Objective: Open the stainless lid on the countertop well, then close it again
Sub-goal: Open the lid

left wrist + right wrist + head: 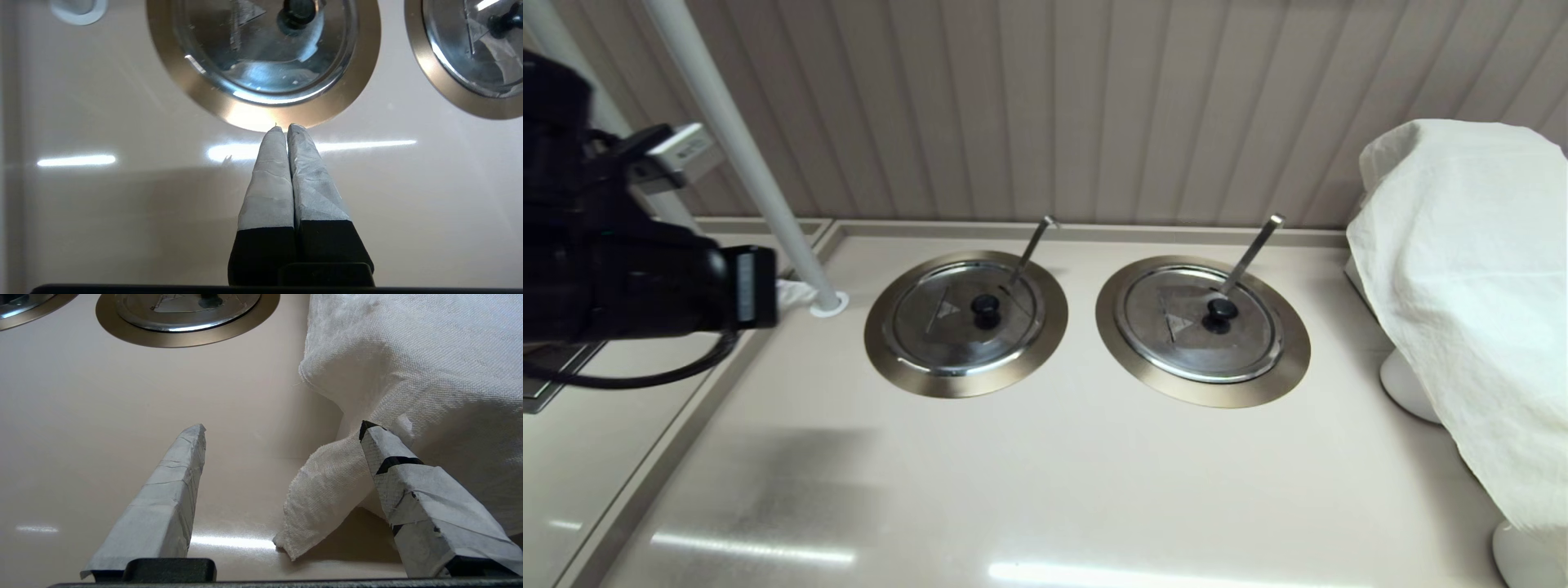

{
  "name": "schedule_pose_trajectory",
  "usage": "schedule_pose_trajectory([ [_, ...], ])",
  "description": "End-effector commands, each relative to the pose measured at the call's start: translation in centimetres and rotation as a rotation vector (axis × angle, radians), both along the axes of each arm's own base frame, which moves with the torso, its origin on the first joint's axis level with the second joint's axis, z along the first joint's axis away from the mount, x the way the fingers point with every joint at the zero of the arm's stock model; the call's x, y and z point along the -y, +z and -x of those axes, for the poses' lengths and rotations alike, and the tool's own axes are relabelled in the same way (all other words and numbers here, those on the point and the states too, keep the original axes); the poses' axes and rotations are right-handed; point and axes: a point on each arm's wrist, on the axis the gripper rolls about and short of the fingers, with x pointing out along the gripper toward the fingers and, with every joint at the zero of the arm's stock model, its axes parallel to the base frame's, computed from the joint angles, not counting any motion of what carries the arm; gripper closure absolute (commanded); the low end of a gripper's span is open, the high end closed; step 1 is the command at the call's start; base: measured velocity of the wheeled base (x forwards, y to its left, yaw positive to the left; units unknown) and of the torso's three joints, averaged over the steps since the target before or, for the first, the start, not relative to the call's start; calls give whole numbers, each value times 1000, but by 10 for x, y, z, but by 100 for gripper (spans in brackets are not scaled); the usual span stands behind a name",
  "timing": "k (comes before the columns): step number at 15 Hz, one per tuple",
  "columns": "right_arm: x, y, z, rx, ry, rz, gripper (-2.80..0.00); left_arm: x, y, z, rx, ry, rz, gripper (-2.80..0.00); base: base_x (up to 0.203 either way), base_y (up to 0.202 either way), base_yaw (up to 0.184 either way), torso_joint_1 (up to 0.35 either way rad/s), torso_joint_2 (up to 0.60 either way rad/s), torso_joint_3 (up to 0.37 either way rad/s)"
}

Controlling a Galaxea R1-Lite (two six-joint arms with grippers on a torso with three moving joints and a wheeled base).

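Observation:
The stainless lid (947, 322) lies closed on the left countertop well, whose bronze flange ring (886, 347) surrounds it. It has a black knob (986, 309) and a faint triangle mark. A thin hook-tipped ladle rod (1031, 249) rises through its notch. My left arm (621, 278) is raised at the far left. My left gripper (286, 127) is shut on nothing, its tips over the counter at the near edge of the flange ring (261, 116); the lid (265, 69) lies beyond. My right gripper (282, 430) is open, low over the counter, out of the head view.
The twin lid (1176, 327) with a flat ladle handle (1252, 249) sits to the right. A white cloth (1470, 286) covers something at the right edge; its corner (327, 498) hangs between my right fingers. A white pole (743, 155) stands left of the wells.

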Motion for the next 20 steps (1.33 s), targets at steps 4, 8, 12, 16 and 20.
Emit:
schedule_pose_trajectory([
  [4, 0, 0, 0, 0, 1, 1, -280, 87, -61, -100, 114, 139, -24, 0, 0, 0, 0, 0, 0, 0],
  [8, 0, 0, 0, -1, 1, 1, -280, 104, -71, -118, 195, 182, 16, 0, 0, 0, 0, 0, 0, 0],
  [12, 0, 0, 0, -2, 1, 1, -280, 112, -100, -127, 179, 173, -4, -280, 0, 0, 0, 0, 0, 0],
  [16, 0, 0, 0, 0, 3, 1, -280, 121, -125, -139, 256, 158, -4, -280, 0, 0, 0, 0, 0, 0],
  [20, 0, 0, 0, 0, 1, 1, -280, 126, -142, -151, 279, 174, 4, -280, 0, 0, 0, 0, 0, 0],
])
